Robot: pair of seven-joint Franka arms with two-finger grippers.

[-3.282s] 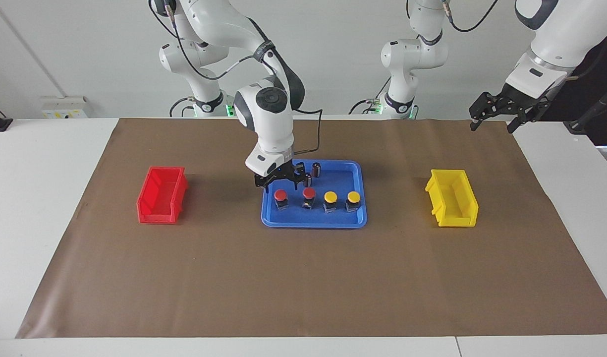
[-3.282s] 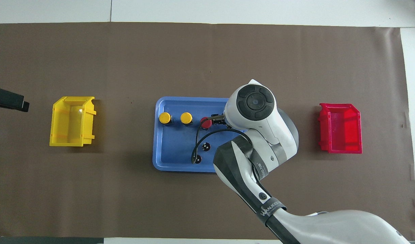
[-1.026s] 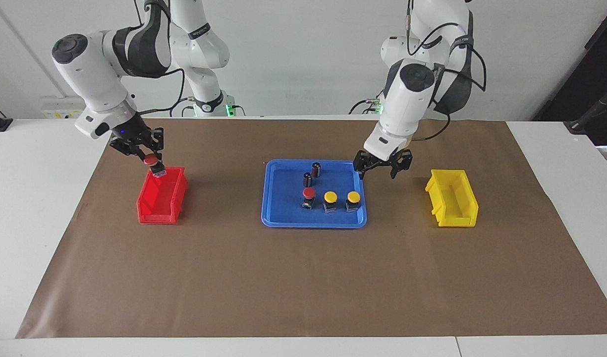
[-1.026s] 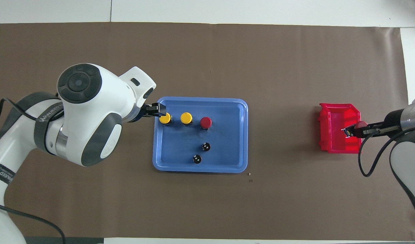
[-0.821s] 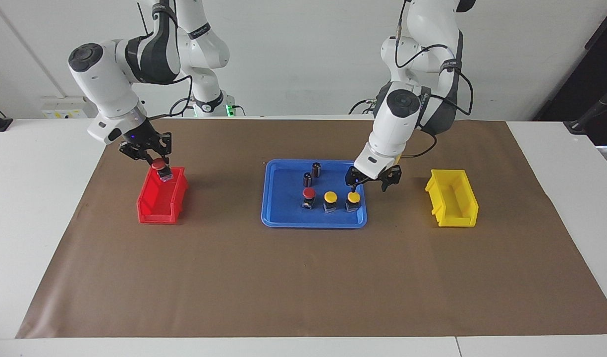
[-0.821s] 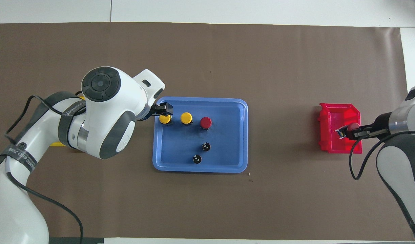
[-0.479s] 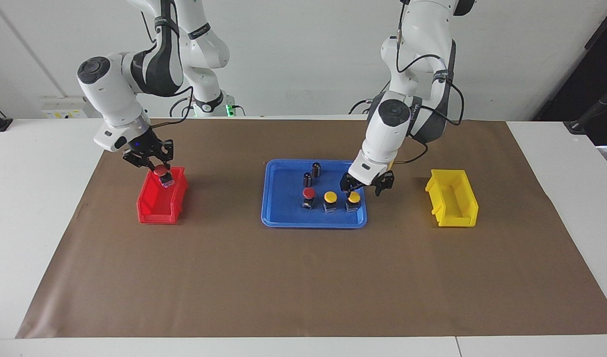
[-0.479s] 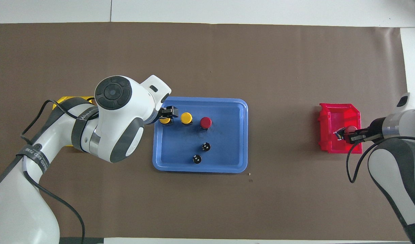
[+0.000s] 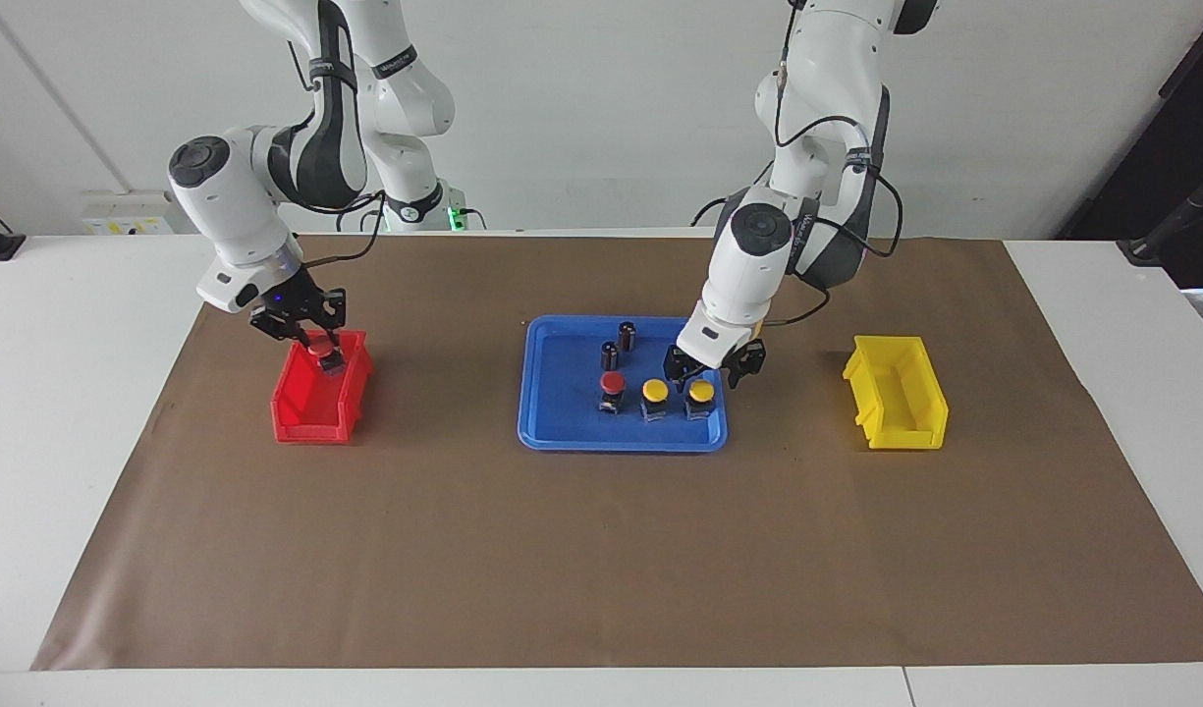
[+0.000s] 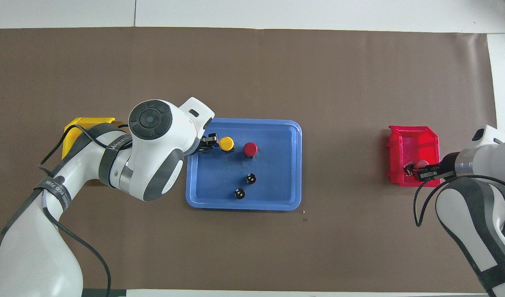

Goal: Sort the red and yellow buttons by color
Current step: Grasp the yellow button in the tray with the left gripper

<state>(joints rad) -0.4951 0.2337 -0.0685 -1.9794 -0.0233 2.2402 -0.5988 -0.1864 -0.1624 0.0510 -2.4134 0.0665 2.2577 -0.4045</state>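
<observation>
Yellow button (image 9: 700, 392) sits directly under the left hand (image 9: 704, 370), whose grip I cannot tell; the right hand (image 9: 311, 339) grasps a red button (image 9: 319, 347) over the red bin (image 9: 311, 412).

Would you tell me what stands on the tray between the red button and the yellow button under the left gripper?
The other yellow button, clearest in the facing view.

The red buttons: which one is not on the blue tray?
The red button gripped by the right gripper over the red bin. The other red button stands on the blue tray beside the yellow buttons.
</observation>
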